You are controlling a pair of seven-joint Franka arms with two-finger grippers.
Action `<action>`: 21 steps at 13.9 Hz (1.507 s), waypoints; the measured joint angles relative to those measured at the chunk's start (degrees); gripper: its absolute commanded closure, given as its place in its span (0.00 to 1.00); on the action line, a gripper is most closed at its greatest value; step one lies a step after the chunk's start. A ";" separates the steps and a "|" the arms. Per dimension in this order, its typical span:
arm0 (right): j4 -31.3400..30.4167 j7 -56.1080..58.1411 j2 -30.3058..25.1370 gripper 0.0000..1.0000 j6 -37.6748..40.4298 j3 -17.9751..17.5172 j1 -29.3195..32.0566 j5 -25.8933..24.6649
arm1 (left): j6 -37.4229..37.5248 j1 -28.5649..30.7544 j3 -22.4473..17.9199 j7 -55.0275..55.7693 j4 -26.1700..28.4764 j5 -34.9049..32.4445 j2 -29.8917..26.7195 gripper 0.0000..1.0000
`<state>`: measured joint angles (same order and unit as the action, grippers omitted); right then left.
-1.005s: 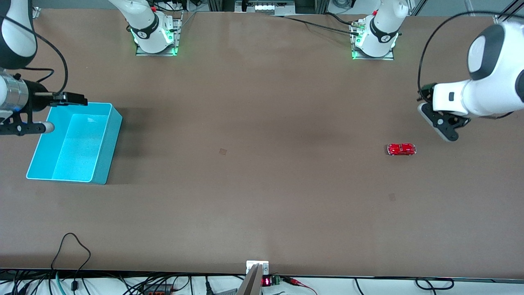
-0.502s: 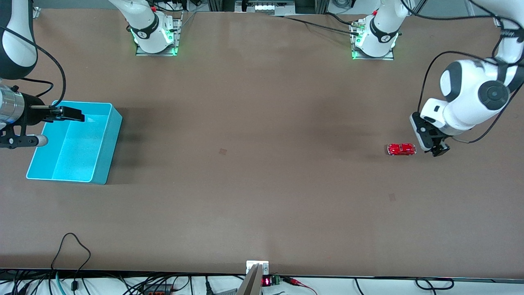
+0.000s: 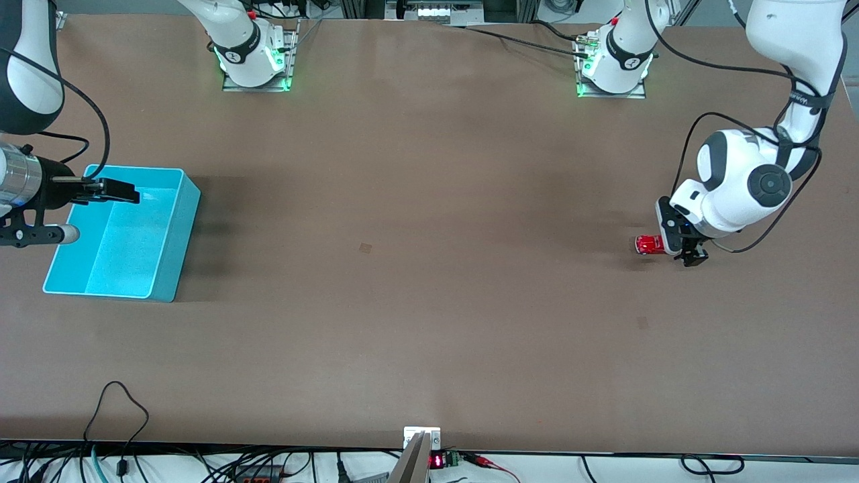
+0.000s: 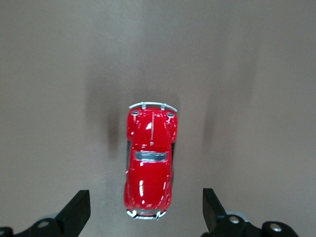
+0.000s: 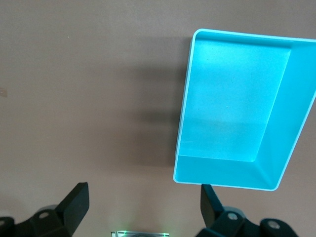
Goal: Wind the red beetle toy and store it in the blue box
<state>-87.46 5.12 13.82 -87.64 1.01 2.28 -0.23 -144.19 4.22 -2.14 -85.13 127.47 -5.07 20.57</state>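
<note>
The red beetle toy (image 3: 645, 245) stands on its wheels on the brown table near the left arm's end. My left gripper (image 3: 681, 243) is down over it and open. In the left wrist view one end of the red beetle toy (image 4: 149, 165) lies between the fingers of my left gripper (image 4: 145, 213), touching neither. The blue box (image 3: 185, 221) stands at the right arm's end with nothing in it. My right gripper (image 3: 119, 191) hangs open over its rim. The right wrist view shows the blue box (image 5: 217, 171) from above and my right gripper (image 5: 143, 205) holding nothing.
Both arm bases (image 3: 255, 64) (image 3: 614, 70) stand along the table's edge farthest from the front camera. Small dark marks (image 3: 365, 248) (image 3: 642, 323) dot the brown tabletop. Cables (image 3: 121, 402) hang along the edge nearest the front camera.
My left arm has swung in and come down, so its open gripper now straddles the red car. The right gripper shifted slightly over the box.
</note>
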 measured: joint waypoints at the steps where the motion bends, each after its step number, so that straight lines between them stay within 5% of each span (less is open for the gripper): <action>1: 0.00 0.01 0.00 0.00 0.00 0.00 0.00 0.00 | -0.33 0.16 0.03 -0.23 0.00 0.00 0.40 0.11; 4: 0.00 0.08 0.00 0.00 0.01 0.00 -0.01 0.00 | -0.94 0.16 0.84 -0.57 -0.01 0.00 0.98 0.53; 6: 0.00 0.08 0.00 0.00 0.01 0.00 -0.01 0.00 | -1.04 0.03 1.30 -0.59 -0.01 0.00 1.19 0.71; 15: 0.00 0.10 0.00 0.00 0.06 0.02 0.05 0.00 | -1.22 1.22 1.46 -4.11 -0.19 -0.01 1.23 0.74; 21: 0.00 0.34 0.01 0.00 0.11 0.02 0.30 0.00 | -1.16 11.04 1.30 -14.54 -3.32 -0.02 3.22 0.74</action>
<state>-87.46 5.46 13.83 -87.53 1.04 2.58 -0.24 -145.35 15.26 -0.84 -99.67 124.15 -5.09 23.79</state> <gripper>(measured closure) 0.000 0.604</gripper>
